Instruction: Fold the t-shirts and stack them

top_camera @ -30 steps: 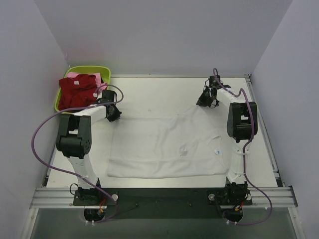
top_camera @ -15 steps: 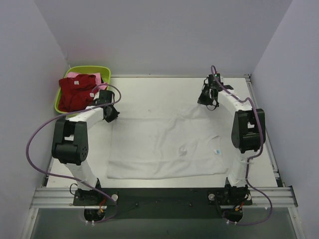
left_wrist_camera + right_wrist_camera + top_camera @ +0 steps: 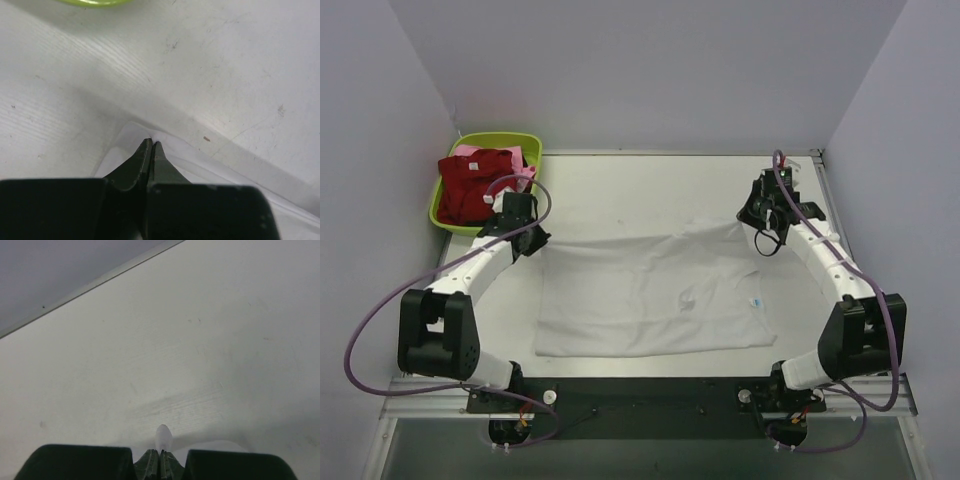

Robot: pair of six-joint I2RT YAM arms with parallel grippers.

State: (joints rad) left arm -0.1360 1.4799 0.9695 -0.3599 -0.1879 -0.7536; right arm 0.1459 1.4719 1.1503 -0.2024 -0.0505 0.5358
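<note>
Top cam: I saw the white t-shirt [image 3: 650, 295] flat mid-table, its far edge stretched between left gripper [image 3: 532, 240] and right gripper [image 3: 756, 222], with bare table [image 3: 630, 185] beyond. The red t-shirt [image 3: 470, 188] and pink t-shirt [image 3: 467, 151] lay in the basin [image 3: 500, 138].
L wrist: jaws pinched the shirt corner.
R wrist: jaws pinched a cloth tip.

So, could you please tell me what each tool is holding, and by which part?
Both hold the white t-shirt: the left tool pinches its far left corner, the right tool its far right corner, both shut on the cloth.
</note>
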